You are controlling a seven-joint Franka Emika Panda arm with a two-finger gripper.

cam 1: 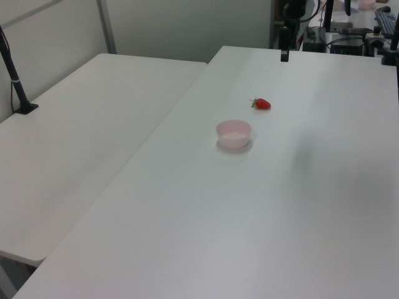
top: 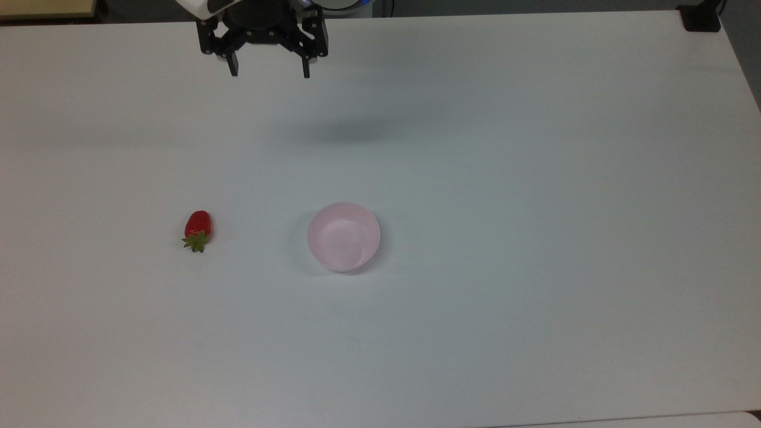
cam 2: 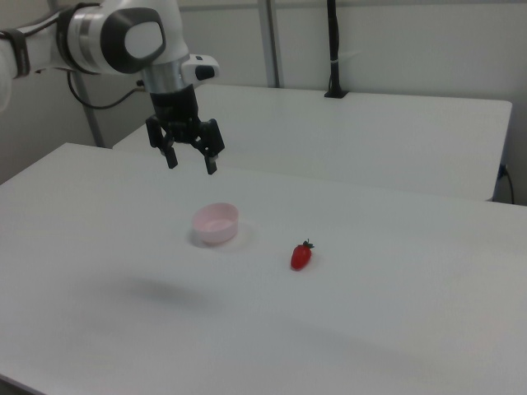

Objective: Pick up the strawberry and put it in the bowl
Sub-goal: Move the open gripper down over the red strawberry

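Note:
A small red strawberry (top: 197, 229) with a green cap lies on the white table, to the top view's left of a pale pink bowl (top: 343, 236). The bowl holds nothing. In the left view the strawberry (cam 1: 262, 104) lies just beyond the bowl (cam 1: 234, 133); in the right view the strawberry (cam 2: 301, 255) is to the right view's right of the bowl (cam 2: 216, 222). My gripper (top: 269, 74) hangs open high over the table's far edge, well away from both, also seen as the gripper (cam 2: 192, 163) and the gripper (cam 1: 284, 57).
The white table (top: 535, 178) spreads wide around the two things. A second white table (cam 1: 81, 143) adjoins it at the left view's left, with a black post (cam 1: 15, 78) on it. A black clamp (top: 700, 18) sits at the top view's upper right corner.

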